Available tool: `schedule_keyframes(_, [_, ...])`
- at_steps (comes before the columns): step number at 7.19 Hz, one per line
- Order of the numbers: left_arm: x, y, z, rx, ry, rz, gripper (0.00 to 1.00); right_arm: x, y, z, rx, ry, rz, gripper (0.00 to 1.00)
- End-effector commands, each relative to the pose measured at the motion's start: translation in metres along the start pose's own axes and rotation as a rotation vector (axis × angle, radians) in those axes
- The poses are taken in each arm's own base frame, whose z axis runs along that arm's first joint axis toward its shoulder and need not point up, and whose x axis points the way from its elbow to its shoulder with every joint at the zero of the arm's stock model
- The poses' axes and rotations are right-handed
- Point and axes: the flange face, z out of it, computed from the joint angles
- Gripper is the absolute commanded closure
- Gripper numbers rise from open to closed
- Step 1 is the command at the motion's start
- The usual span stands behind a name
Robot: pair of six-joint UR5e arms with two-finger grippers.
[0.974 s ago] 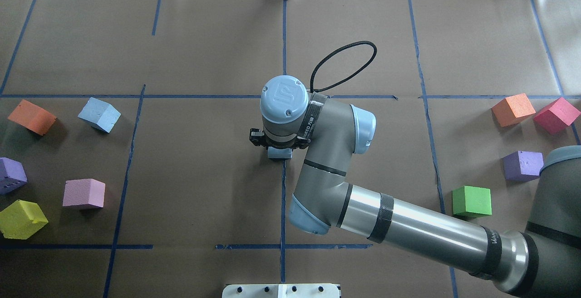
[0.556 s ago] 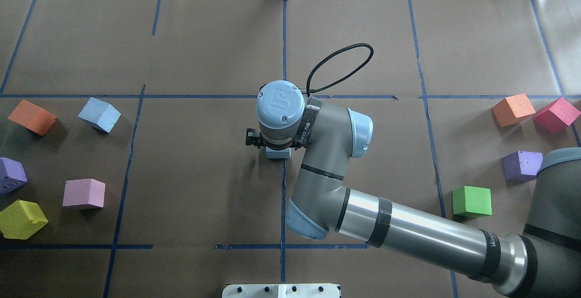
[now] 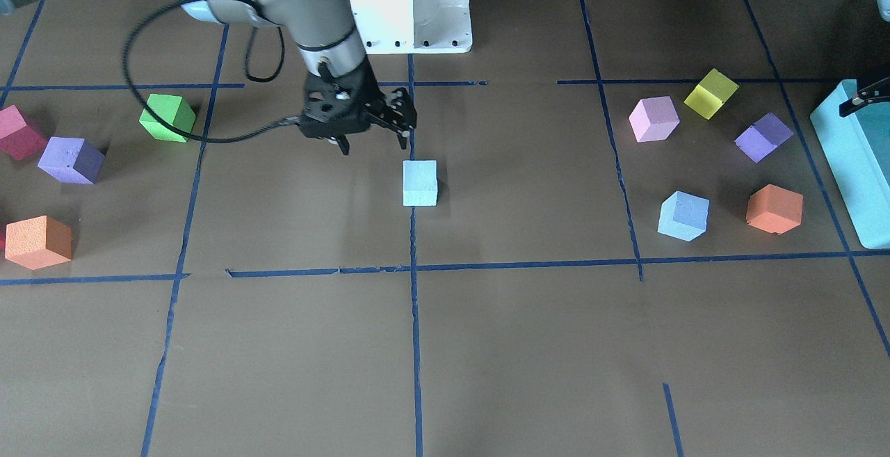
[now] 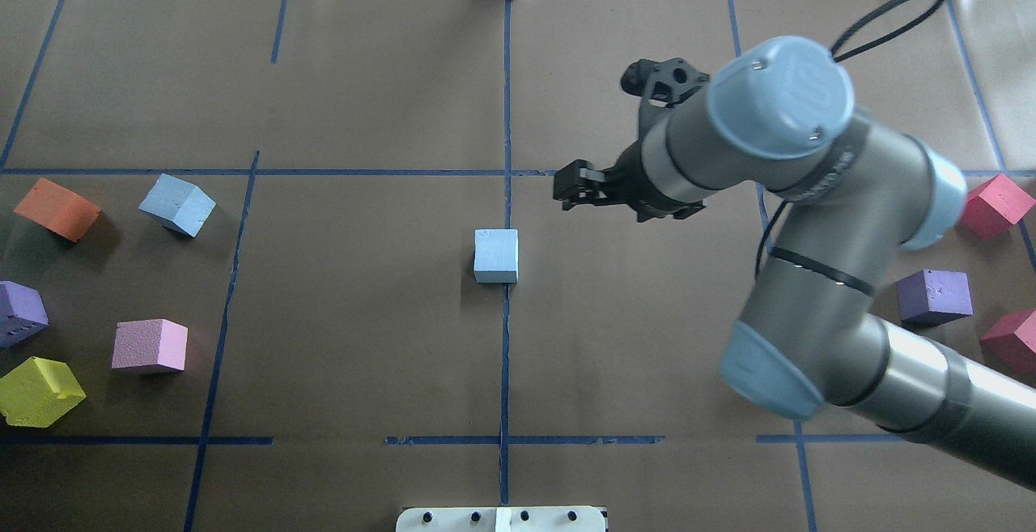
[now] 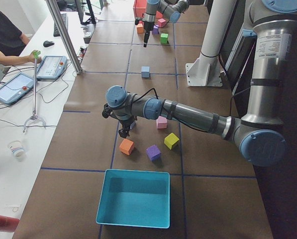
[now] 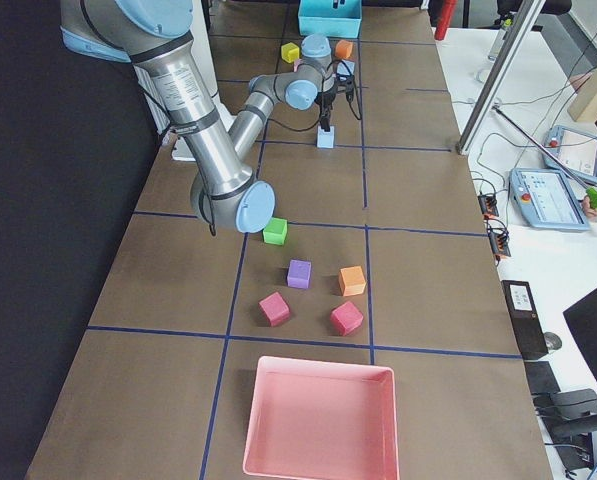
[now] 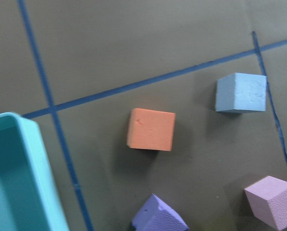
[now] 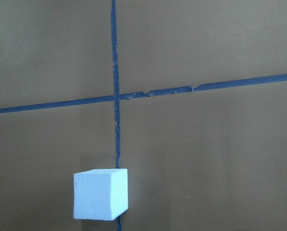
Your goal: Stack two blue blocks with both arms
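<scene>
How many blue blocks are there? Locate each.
2. One blue block sits at the centre of the table; the other blue block lies at the robot's left, beside an orange cube.

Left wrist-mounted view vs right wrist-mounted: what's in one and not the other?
Only the left wrist view: a corner of the teal box, an orange cube, a purple cube, a pink cube and the side blue block. Only the right wrist view: the centre blue block, sitting on a tape line below a tape crossing. Both: the brown table with blue tape lines, and one pale blue block each.
</scene>
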Motion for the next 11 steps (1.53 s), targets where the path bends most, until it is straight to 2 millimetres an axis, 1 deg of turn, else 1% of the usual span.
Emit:
schedule_keyframes(1, [0.064, -0.035, 0.073, 0.011, -0.128, 0.063, 0.00, 0.080, -0.014, -0.043, -0.036, 0.004, 0.020, 0.00])
schedule_keyframes(2, [0.083, -0.062, 0.090, 0.004, -0.113, 0.059, 0.00, 0.127, -0.036, -0.067, -0.075, 0.001, 0.008, 0.00])
schedule_keyframes(3, [0.097, -0.085, 0.105, -0.006, -0.104, 0.048, 0.00, 0.178, -0.052, -0.088, -0.103, 0.002, -0.031, 0.00])
schedule_keyframes(4, [0.111, -0.094, 0.120, -0.020, -0.106, 0.047, 0.00, 0.216, -0.057, -0.097, -0.107, 0.018, -0.078, 0.00])
schedule_keyframes(5, [0.113, -0.092, 0.138, -0.025, -0.168, 0.062, 0.00, 0.224, -0.057, -0.095, -0.110, 0.027, -0.093, 0.00])
schedule_keyframes(6, [0.107, -0.092, 0.145, -0.032, -0.179, 0.058, 0.00, 0.226, -0.058, -0.094, -0.111, 0.031, -0.090, 0.00])
schedule_keyframes(7, [0.107, -0.098, 0.149, -0.036, -0.180, 0.054, 0.00, 0.228, -0.058, -0.093, -0.110, 0.034, -0.089, 0.00])
schedule_keyframes(8, [0.114, -0.105, 0.156, -0.039, -0.177, 0.020, 0.00, 0.229, -0.058, -0.092, -0.111, 0.038, -0.088, 0.00])
schedule_keyframes(9, [0.128, -0.105, 0.169, -0.055, -0.169, 0.024, 0.00, 0.229, -0.058, -0.091, -0.110, 0.040, -0.087, 0.00])
schedule_keyframes(10, [0.124, -0.105, 0.173, -0.059, -0.184, 0.019, 0.00, 0.231, -0.059, -0.089, -0.112, 0.043, -0.084, 0.00])
schedule_keyframes(11, [0.113, -0.106, 0.178, -0.048, -0.248, 0.013, 0.00, 0.232, -0.059, -0.089, -0.114, 0.044, -0.082, 0.00])
